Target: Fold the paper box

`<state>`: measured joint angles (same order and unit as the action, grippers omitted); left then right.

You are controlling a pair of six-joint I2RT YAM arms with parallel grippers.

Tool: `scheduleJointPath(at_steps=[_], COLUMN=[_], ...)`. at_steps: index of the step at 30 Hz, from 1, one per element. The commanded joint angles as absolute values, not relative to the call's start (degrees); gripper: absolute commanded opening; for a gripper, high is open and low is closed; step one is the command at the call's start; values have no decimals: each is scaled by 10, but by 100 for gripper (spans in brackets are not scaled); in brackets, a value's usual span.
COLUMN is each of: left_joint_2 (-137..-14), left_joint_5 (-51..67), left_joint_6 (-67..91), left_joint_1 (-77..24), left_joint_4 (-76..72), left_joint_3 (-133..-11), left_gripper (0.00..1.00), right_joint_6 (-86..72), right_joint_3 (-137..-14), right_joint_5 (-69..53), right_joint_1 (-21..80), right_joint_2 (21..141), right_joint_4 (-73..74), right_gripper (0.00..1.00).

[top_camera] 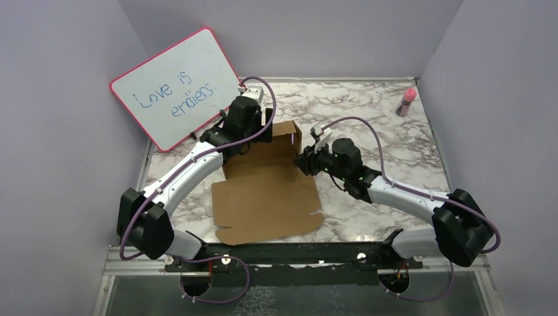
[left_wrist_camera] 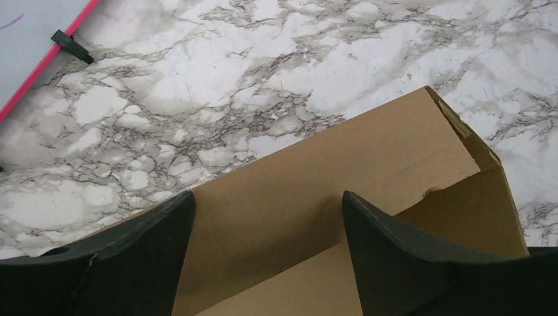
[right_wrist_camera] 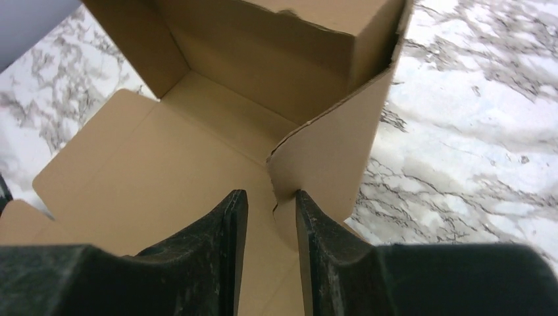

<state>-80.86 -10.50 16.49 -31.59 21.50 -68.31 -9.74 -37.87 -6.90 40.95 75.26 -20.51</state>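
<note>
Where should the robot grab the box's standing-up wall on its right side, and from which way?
Probably the paper box's upright right wall, at its free near edge. Come from the near side with the right gripper, fingers straddling inside and outside: the wall is thin, stands up, and that edge points at the gap between them.
</note>
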Motion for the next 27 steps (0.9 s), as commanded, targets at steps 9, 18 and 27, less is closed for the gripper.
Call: scheduleJointPath(at_steps=[9,18,27], left_joint_2=[-795,-796,-795], left_joint_5=[-68,-72,-72], left_joint_6=[149,146,146], left_joint_1=[-322,-322,-322], left_joint_4=[258,262,263], left_joint_3=[-666,-668,-665], left_gripper=[82,82,82], right_joint_6=[20,30,2], right_joint_3=[-398,-444,-486], right_joint_5=[-216,-124,-14], right_joint_1=[363,356,305], right_joint_2=[754,683,652], right_joint_4=[-205,-138,-151], right_gripper=[50,55,58])
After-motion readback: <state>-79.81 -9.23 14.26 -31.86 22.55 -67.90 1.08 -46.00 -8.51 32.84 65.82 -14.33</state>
